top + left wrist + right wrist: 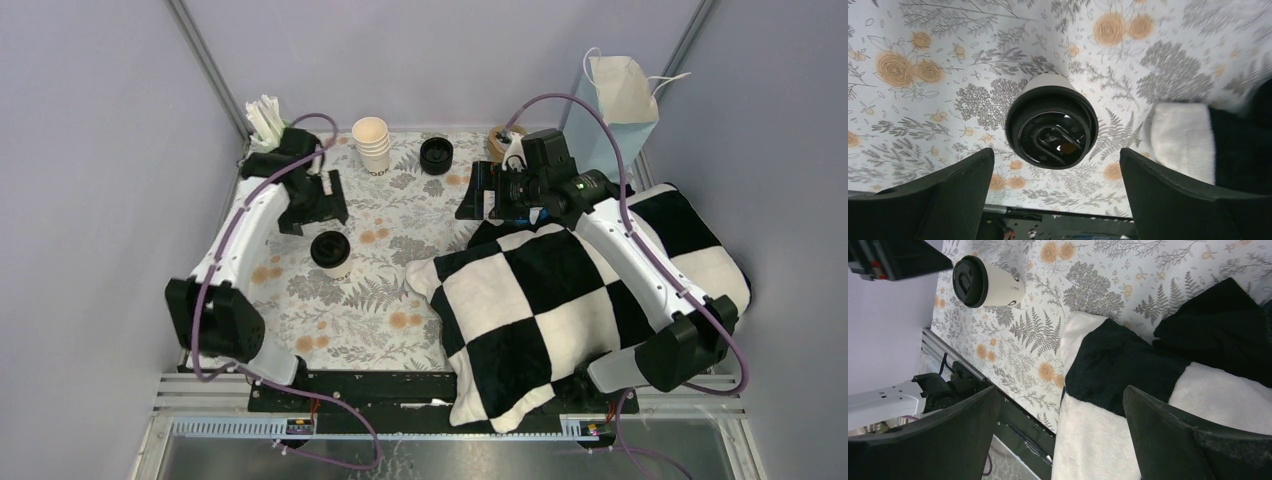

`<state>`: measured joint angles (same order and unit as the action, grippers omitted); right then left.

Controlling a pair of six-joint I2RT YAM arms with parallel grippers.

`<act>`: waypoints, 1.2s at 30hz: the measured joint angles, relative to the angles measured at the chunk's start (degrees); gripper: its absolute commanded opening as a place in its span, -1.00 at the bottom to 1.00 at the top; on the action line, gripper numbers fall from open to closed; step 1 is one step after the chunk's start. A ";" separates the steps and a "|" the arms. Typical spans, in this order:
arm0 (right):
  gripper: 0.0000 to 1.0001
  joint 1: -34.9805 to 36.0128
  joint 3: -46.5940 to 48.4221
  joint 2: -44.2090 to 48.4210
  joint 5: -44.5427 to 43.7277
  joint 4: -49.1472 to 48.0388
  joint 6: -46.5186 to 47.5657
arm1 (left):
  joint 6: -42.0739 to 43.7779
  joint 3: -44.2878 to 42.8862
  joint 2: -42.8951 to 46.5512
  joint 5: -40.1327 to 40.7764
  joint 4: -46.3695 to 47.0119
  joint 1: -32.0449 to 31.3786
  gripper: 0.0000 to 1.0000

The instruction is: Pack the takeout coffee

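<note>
The left gripper (322, 207) is released. Its dark fingers (948, 190) stand wide apart with nothing between them, and it hangs just above the takeout coffee (331, 251) without touching it. The coffee is a cream paper cup with its round black lid on. It stands upright on the floral tablecloth (390, 300) in the left half of the table.

The right gripper (476, 191) is also spread wide and holds nothing. It sits over the far middle of the table, at the far edge of a black-and-white checkered cushion (560, 300) that covers the right half. A white corner of the cushion lies near the cup but apart from it.

Along the far edge are a stack of nested cream cups (371, 146) and a loose black lid (436, 155). A mint-green cup of white sticks (266, 122) stands in the far-left corner and a pale blue paper bag (618, 115) in the far-right corner.
</note>
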<state>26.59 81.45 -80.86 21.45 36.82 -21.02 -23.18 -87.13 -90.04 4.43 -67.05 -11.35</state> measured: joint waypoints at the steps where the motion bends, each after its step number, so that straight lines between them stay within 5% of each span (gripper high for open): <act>1: 0.99 0.00 -0.02 -0.46 0.63 -0.20 -0.31 | -0.28 0.55 1.49 -1.03 0.92 1.44 0.97; 8: 0.99 0.90 -0.02 -5.09 4.90 -2.99 -3.69 | -7.72 13.35 14.73 -9.94 12.96 21.14 0.97; 13: 0.99 2.23 -0.02 -7.10 7.72 -5.86 -7.17 | -14.99 20.65 15.04 -11.08 15.74 28.83 0.95; 26: 0.99 7.39 -0.02 -16.20 11.26 -15.58 -16.31 | -14.91 35.17 6.36 -17.31 24.00 30.03 0.49; 36: 0.99 10.14 0.20 -22.64 12.74 -20.04 -20.46 | -13.51 37.68 3.43 -22.43 29.14 30.03 0.44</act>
<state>36.73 81.65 -103.50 34.20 16.78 -41.47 -36.69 -49.45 -86.61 -18.00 -37.91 18.68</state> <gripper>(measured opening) 0.994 0.721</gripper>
